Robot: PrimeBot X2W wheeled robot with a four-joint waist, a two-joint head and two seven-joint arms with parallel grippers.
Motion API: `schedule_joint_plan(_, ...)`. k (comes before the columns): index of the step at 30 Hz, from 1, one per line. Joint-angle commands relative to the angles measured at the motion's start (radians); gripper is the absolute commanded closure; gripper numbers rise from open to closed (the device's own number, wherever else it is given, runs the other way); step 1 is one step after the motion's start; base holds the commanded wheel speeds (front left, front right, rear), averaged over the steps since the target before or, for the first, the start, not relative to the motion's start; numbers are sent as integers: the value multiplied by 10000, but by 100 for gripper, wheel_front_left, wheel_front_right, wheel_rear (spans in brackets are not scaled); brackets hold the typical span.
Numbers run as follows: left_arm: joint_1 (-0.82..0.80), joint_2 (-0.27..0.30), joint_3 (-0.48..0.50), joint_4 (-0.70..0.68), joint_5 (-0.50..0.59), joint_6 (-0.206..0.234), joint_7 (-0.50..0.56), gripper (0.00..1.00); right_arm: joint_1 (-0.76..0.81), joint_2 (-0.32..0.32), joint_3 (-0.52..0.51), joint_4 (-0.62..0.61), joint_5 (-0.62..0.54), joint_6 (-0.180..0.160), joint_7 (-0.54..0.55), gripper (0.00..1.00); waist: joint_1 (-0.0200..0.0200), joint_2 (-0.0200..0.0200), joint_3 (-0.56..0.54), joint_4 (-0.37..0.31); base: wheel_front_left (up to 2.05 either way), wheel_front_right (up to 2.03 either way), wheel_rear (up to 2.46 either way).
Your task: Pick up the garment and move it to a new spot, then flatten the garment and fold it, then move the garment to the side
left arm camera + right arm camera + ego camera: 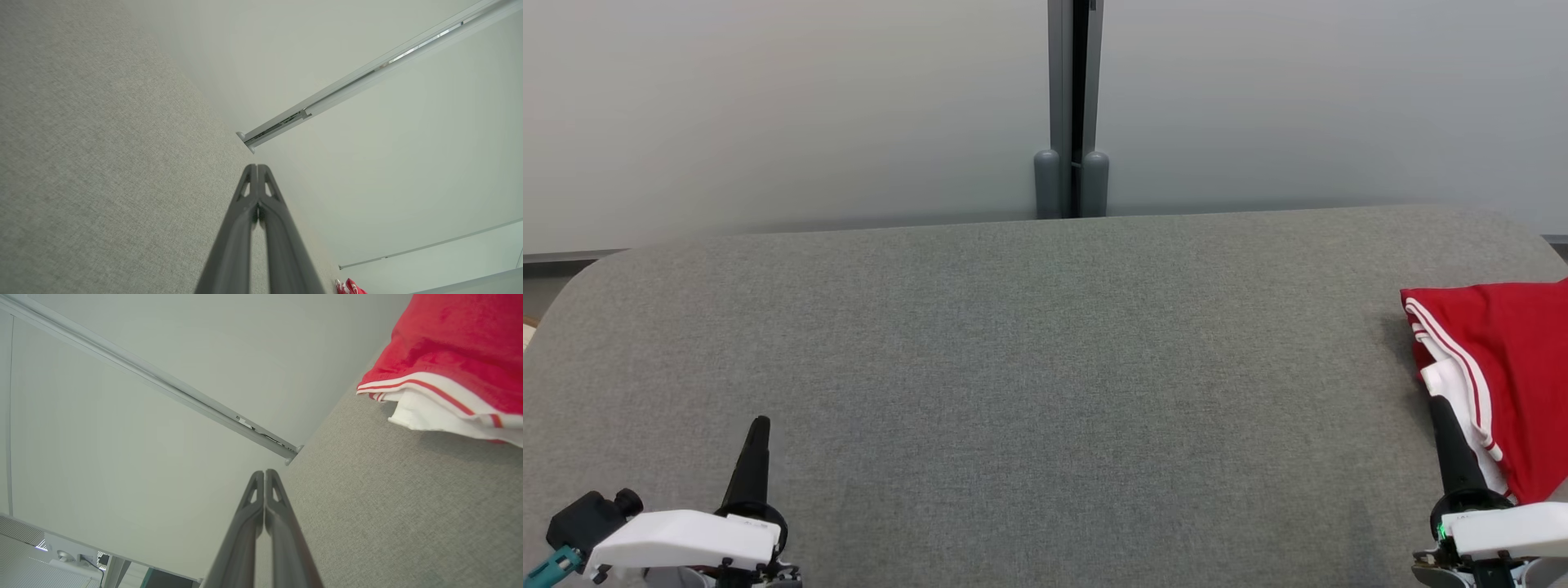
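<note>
The garment (1511,367) is red with white striped trim and lies folded at the right edge of the grey cushioned surface (1045,367); it runs out of the head view. It also fills the upper right of the right wrist view, garment (453,355), and a small red bit of the garment (351,286) peeks in at the bottom of the left wrist view. My right gripper (1437,402) is shut and empty, its tip just beside the garment's white edge. My left gripper (760,422) is shut and empty at the lower left, far from the garment.
Pale partition panels with a grey post (1072,106) stand behind the surface's far edge. The surface has rounded corners at the back left and back right. In the right wrist view, some equipment (69,555) shows beyond the partition at the lower left.
</note>
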Motion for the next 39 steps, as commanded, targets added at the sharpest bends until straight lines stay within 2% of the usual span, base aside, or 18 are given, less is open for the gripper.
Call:
schedule_joint_plan(1,-289,19,120,-47,-146,-75,27,100,-229,-27,-31,-19,224,3,30,100,0,0,3,-2,0,0,0)
schedule_joint_plan(39,-886,-672,1126,585,-2749,-958,791,100,-957,135,-238,861,3552,1,244,100,0,0,147,-102,0,0,0)
